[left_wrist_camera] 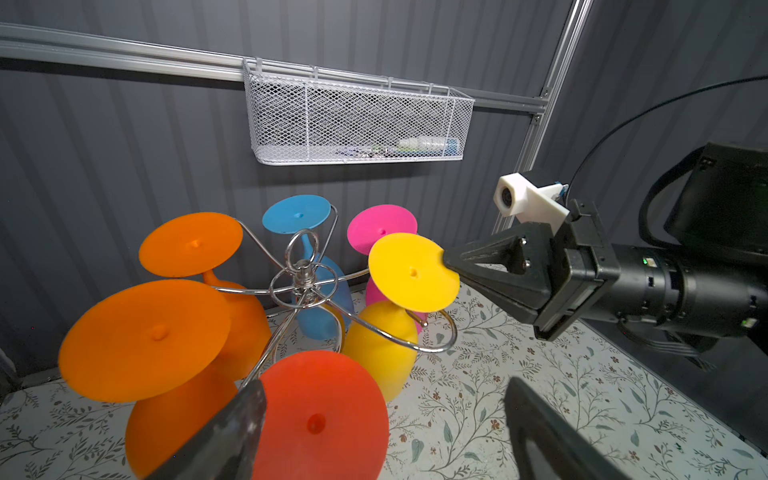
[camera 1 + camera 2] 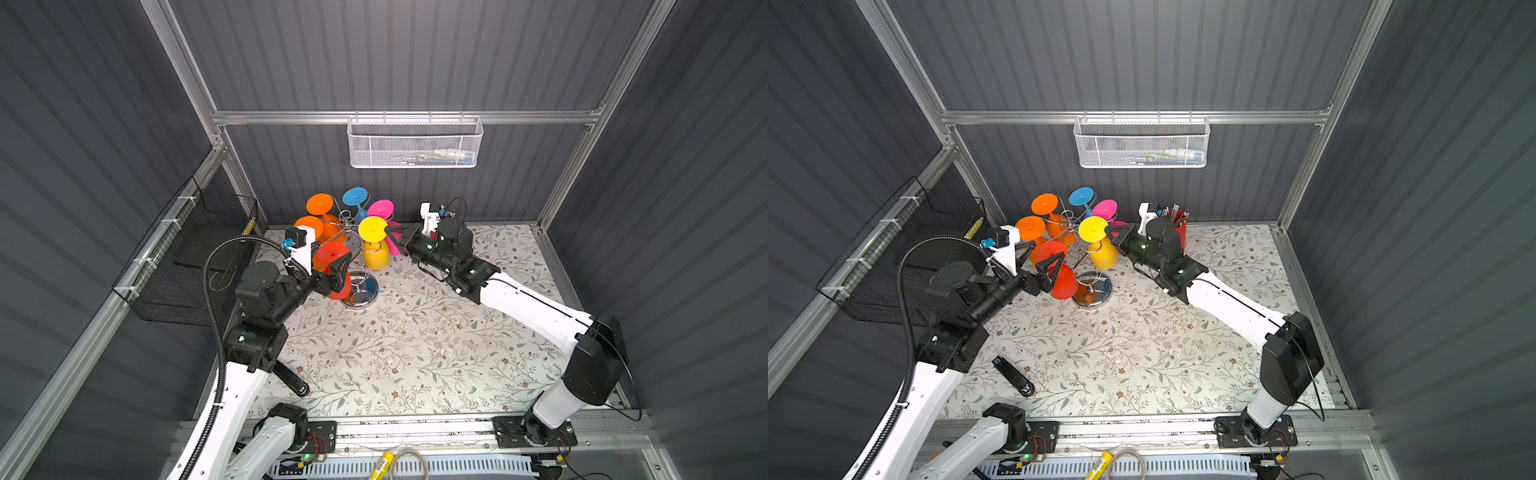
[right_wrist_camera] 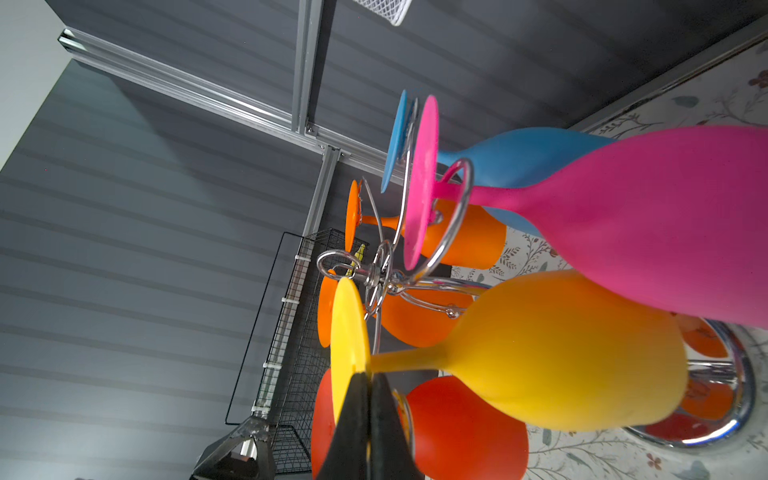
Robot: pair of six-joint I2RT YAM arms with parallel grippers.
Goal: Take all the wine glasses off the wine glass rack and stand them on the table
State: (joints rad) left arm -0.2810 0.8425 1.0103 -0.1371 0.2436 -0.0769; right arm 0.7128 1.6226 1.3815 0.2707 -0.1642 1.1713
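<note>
Right tool (image 3: pixel 369 380) pinches yellow wine glass (image 3: pixel 561 353) (vertical, bowl-down).

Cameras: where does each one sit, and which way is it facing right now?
Top views: high at the front, looking down at the rack; both arms show.
Left wrist: on the left arm, looking over the rack toward the white basket; the open left gripper and the right gripper show.
Right wrist: on the right arm, rolled sideways, looking past the yellow glass toward the black basket; its shut gripper shows.
Shared: both wrist views show the right gripper pinching the yellow glass's foot.
</note>
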